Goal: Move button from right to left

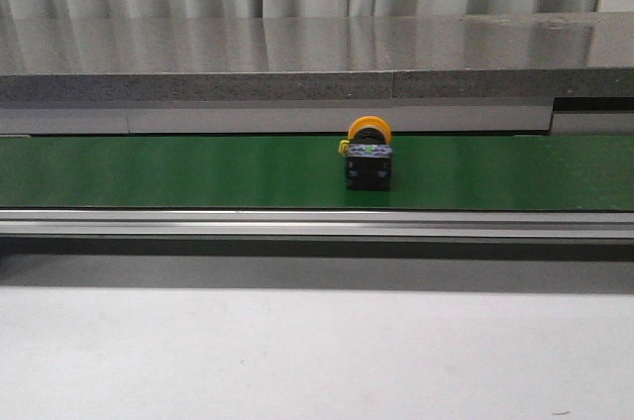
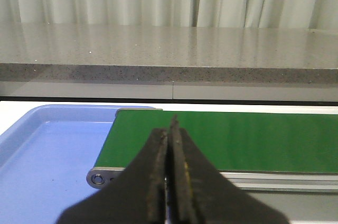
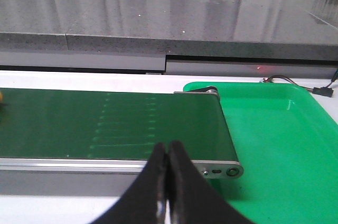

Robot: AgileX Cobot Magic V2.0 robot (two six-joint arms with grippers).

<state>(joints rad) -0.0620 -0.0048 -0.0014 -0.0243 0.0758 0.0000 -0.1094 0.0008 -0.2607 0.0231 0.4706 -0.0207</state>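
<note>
The button (image 1: 368, 154) stands on the green belt (image 1: 178, 172) a little right of the middle in the front view, its orange-yellow cap above a black body. A sliver of orange (image 3: 1, 99) shows at the edge of the right wrist view, on the belt (image 3: 105, 123). My left gripper (image 2: 170, 129) is shut with nothing in it, hovering in front of the belt's end (image 2: 211, 139) beside a blue tray. My right gripper (image 3: 169, 149) is shut and empty too, in front of the belt's other end. Neither arm shows in the front view.
A blue tray (image 2: 47, 160) lies at the belt's left end and a green tray (image 3: 280, 139) at its right end. A grey stone ledge (image 1: 297, 58) runs behind the belt, and an aluminium rail (image 1: 297, 225) along its front. Cables (image 3: 317, 87) lie behind the green tray.
</note>
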